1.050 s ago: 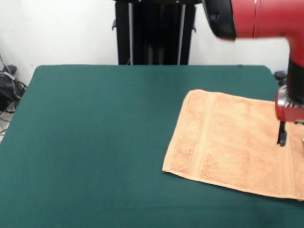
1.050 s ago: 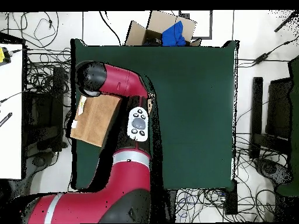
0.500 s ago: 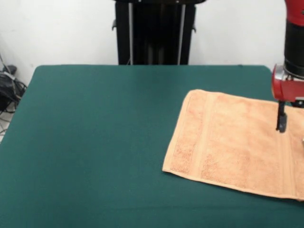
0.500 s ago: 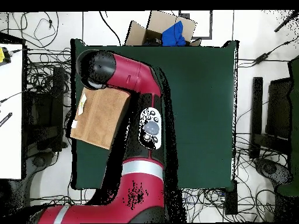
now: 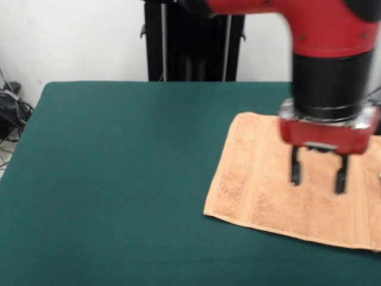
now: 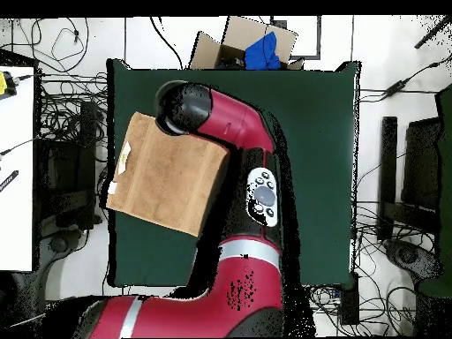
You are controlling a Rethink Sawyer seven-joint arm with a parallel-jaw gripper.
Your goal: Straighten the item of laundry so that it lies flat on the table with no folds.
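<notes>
Table bare green on the left. Towel spread at the right side, running past the table edge there; no folds visible, border bands straight. Gripper hangs well above the towel's near edge, fingers apart, holding nothing. Looks flat already: best to avoid dragging the cloth and lift straight up.

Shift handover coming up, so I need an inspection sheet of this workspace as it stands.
Surface: green table, bare apart from the towel.
Job's things: orange-tan towel lies flat by one table edge, no folds seen, one side overhanging.
Clutter: nothing seen on the table.
Grippers: gripper open, above the towel.
Cables: tangled on the floor round the table.
Surroundings: cardboard box holding something blue; white desk.
</notes>
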